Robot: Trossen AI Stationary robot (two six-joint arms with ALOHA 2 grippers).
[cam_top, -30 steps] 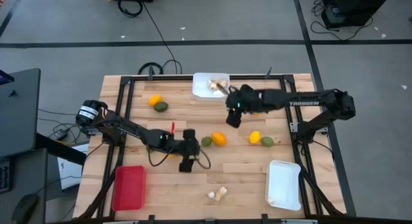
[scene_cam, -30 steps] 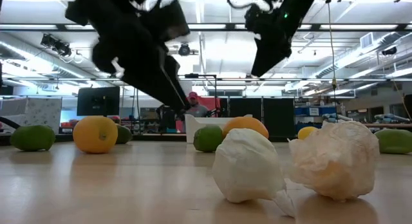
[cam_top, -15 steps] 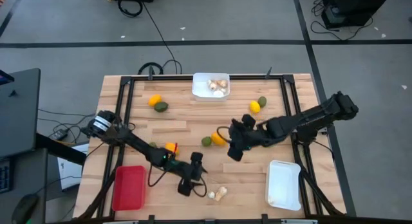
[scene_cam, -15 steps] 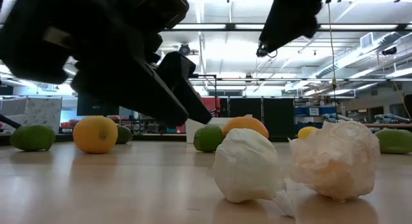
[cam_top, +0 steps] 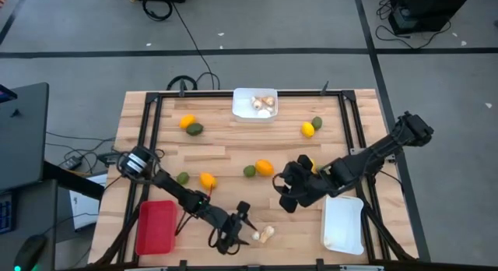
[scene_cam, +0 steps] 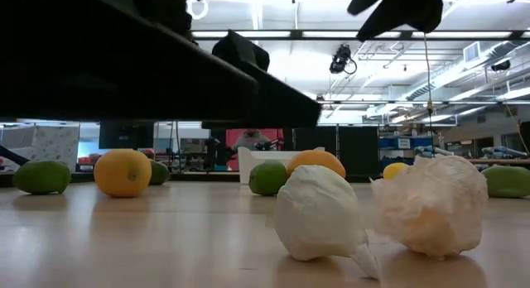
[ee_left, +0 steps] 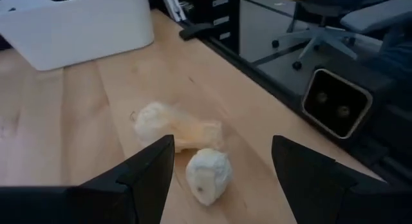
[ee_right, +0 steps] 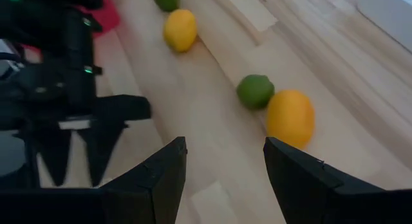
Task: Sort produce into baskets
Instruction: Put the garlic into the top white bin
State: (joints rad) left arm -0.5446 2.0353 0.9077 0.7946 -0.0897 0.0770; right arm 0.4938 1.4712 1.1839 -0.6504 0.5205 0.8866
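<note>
Two pale garlic bulbs (cam_top: 261,234) lie on the table near its front edge; the low view shows them close up (scene_cam: 319,213). My left gripper (cam_top: 243,229) is open just left of them, and in the left wrist view (ee_left: 222,166) its fingers stand on either side of them without touching. My right gripper (cam_top: 286,195) is open and empty above mid-table, near an orange fruit (ee_right: 290,116) and a green one (ee_right: 255,91). The red basket (cam_top: 156,227) is at the near left. One white basket (cam_top: 343,223) is at the near right. Another white basket (cam_top: 243,107), at the far middle, holds garlic bulbs.
More produce lies loose: a yellow (cam_top: 187,121) and a green fruit (cam_top: 195,129) at the far left, a green (cam_top: 183,177) and a yellow one (cam_top: 207,180) at mid-left, and a yellow (cam_top: 308,129) and a green one (cam_top: 317,122) at the far right.
My left gripper has gone toward the table's near edge and a little right, down to the two garlic bulbs. My right gripper has gone from beside the far white basket toward the near edge, to mid-table.
</note>
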